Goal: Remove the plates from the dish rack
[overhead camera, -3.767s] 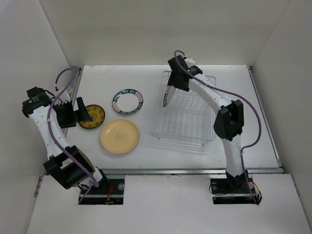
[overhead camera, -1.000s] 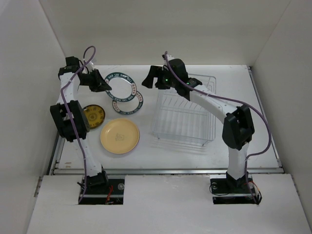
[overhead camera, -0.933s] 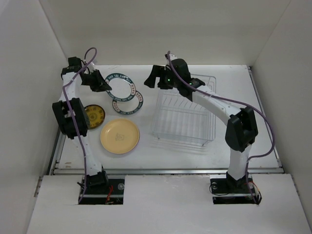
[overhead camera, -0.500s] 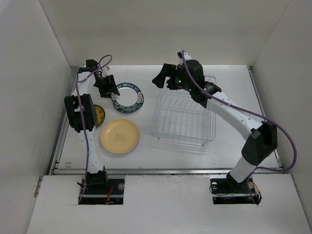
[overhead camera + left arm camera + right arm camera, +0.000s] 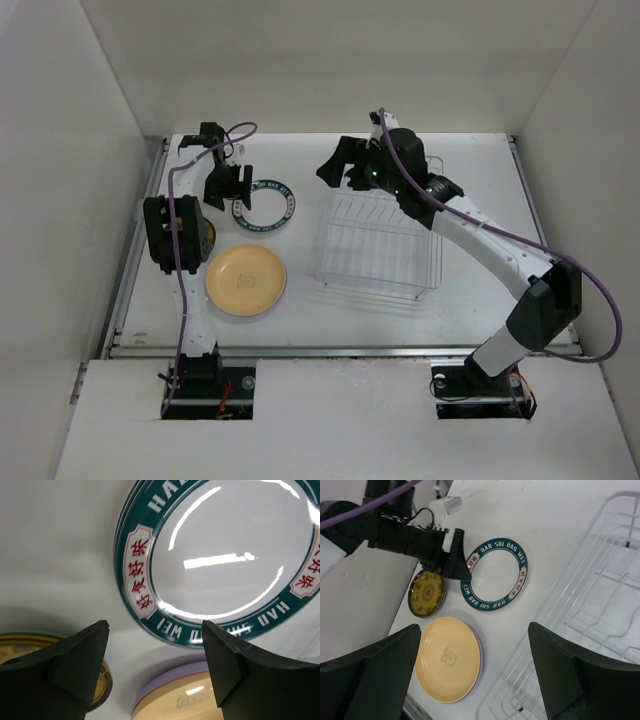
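Lying on the desk (image 5: pixel 350 320), the teal-rimmed plate (image 5: pixel 263 203) is now released; left hand (image 5: pixel 228 186) and right hand (image 5: pixel 336 166) both wide; left wrist view reveals its red lettering.

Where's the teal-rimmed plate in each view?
Top external: teal-rimmed plate left of centre, left of the dish rack.
Left wrist: upper right, large.
Right wrist: centre, left of the dish rack.
Shared landmark: yellow plate, in all three views.

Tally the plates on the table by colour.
Teal-rimmed white plates: 2, stacked
Pale yellow plate: 1
Lavender plate: 1, under the yellow one
Mustard plate: 1
Total: 5
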Controlling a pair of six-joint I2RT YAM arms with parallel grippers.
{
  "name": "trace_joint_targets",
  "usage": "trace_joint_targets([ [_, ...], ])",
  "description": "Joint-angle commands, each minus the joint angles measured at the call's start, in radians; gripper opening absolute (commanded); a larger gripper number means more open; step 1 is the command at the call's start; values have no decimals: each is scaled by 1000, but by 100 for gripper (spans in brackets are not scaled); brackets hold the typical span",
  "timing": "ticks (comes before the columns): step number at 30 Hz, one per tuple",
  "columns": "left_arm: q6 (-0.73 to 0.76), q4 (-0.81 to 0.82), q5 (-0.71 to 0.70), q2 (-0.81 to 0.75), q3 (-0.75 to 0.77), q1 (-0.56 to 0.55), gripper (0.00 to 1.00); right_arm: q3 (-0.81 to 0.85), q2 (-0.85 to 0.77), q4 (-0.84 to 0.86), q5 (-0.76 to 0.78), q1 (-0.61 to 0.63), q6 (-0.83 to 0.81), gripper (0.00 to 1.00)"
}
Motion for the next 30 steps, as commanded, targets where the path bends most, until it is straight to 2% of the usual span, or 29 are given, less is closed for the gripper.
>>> trace_joint_targets([
  [1,5,-10,-59,-211,-32,11,74,-2,-96,-20,58,7,-25,94],
  [3,-4,16,-82,-282,-57,11,75,-2,-120,-99,115,7,-25,94],
  [4,-15,27,-82,-369,-94,11,77,-2,-157,-126,141,7,-25,94],
  [7,-76,89,-161,-523,-167,50,84,-37,-268,-228,270,7,-25,94],
  [8,-102,109,-219,-631,-222,72,86,-49,-301,-259,319,7,-4,94],
  [9,-156,160,-410,-685,-253,73,89,-60,-330,-299,447,7,19,98],
  [10,-170,194,-530,-741,-289,83,100,-72,-356,-392,516,7,50,100],
  [11,-170,232,-651,-849,-366,83,100,-72,-402,-441,579,7,93,100],
  [12,-147,311,-847,-899,-404,83,100,-72,-422,-486,630,7,105,100],
  [13,-66,338,-914,-963,-431,83,100,-72,-454,-568,704,7,128,100],
  [16,49,323,-1089,-988,-432,103,100,-54,-497,-659,761,7,138,100],
  [19,99,294,-1165,-1043,-468,103,100,-44,-556,-703,781,7,138,100],
  [21,71,231,-1146,-1072,-468,103,100,-58,-603,-712,781,7,138,100],
  [23,-21,127,-1102,-1092,-444,103,100,-89,-648,-712,772,7,138,100],
  [30,-64,53,-1079,-1092,-416,103,100,-101,-708,-721,761,7,138,100],
])
